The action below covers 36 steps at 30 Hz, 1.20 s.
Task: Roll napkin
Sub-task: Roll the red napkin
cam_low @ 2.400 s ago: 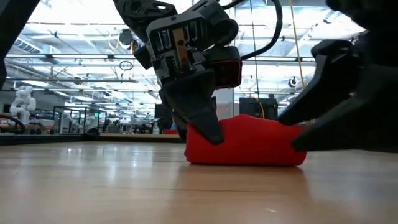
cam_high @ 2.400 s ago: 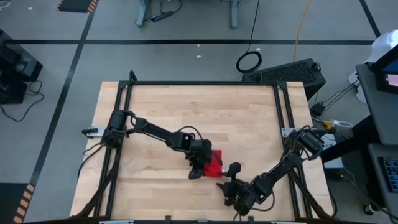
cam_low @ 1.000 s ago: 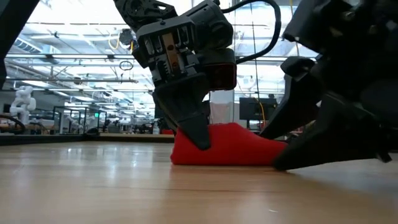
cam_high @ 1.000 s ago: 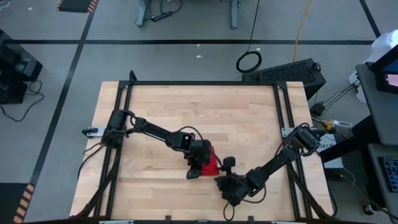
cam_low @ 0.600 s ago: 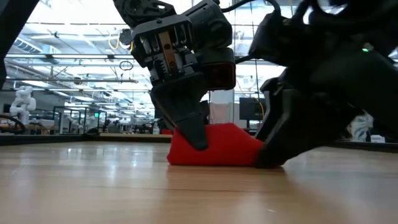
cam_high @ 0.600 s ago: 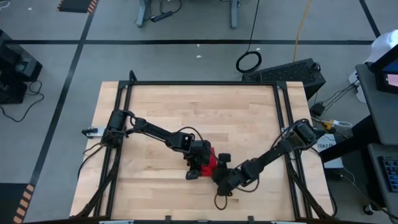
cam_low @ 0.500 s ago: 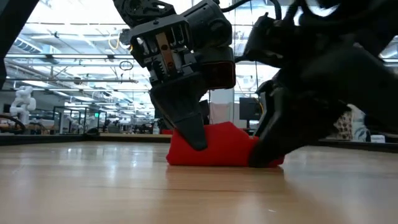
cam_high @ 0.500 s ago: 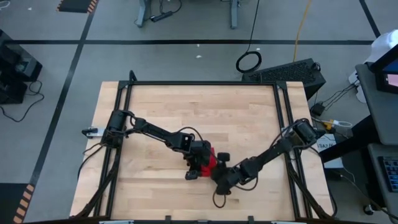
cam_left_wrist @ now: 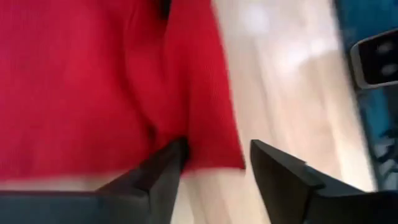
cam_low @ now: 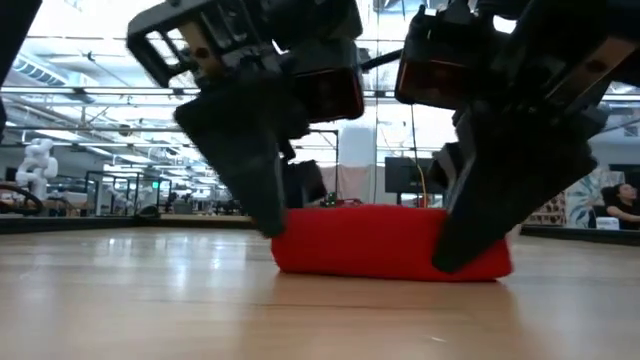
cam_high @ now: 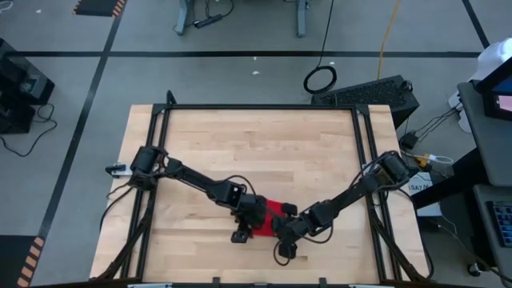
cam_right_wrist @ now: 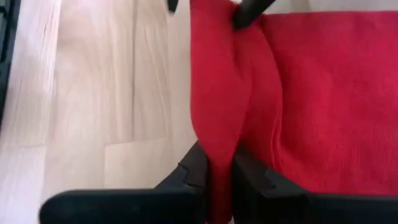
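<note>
Red cloth bunched on the bench [cam_high: 320,152]: one napkin [cam_low: 385,240] lies between two sets of fingers, the right gripper [cam_right_wrist: 214,171] clamped on a raised fold, the left gripper [cam_left_wrist: 214,165] spread apart with an edge of the cloth between its fingers. Risk, as judged: the thin fabric could slip from the right pinch or drag sideways, undoing the roll. Count: one napkin, two arms.
</note>
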Motion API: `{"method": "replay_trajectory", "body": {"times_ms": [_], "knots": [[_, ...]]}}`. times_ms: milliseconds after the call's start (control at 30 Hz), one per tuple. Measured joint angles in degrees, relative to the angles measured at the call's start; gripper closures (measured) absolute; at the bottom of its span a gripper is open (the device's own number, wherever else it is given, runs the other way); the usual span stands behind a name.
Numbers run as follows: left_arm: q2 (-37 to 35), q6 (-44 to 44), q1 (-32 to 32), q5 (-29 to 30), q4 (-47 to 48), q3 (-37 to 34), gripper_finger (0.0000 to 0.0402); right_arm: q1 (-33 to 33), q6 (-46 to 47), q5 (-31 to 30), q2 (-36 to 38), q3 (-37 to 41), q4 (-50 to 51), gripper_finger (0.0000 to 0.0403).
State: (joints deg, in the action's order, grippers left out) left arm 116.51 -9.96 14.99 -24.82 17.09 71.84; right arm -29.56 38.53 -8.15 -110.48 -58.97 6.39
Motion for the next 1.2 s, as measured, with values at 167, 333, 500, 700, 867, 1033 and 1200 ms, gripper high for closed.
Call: {"method": "replay_trajectory", "body": {"times_ms": [167, 333, 500, 700, 867, 1033, 1200], "knots": [[-4.28, 0.45, 1.52, 12.45, 10.04, -0.38, 0.0175, 0.30, 2.45, 3.98, 1.71, 0.22, 1.36, 0.0381], [-9.78, 0.06, 4.65, 27.47, 12.51, -0.32, 0.0173, 1.39, 4.94, 7.84, 1.84, 0.13, 2.14, 0.0381], [-10.78, -0.08, 10.77, 33.69, 8.80, -0.30, 0.0173, 2.60, 6.26, 10.54, 1.86, 0.12, 2.04, 0.0380], [-10.85, -2.88, 18.24, 46.63, -6.34, -5.21, 0.0173, 2.96, 6.45, 11.59, 1.84, 0.10, 2.09, 0.0380], [-10.77, -4.09, 23.01, 56.62, -14.27, -9.85, 0.0173, 3.00, 6.07, 11.82, 1.84, 0.10, 2.06, 0.0380], [-8.83, -1.05, 23.64, 57.03, -30.15, -14.64, 0.0173, 3.79, 6.82, 13.53, 1.84, 0.15, 1.87, 0.0380], [-5.89, 1.85, 22.88, 57.01, -33.70, -14.81, 0.0173, 4.46, 8.62, 14.86, 1.80, 0.21, 1.60, 0.0380]]}}
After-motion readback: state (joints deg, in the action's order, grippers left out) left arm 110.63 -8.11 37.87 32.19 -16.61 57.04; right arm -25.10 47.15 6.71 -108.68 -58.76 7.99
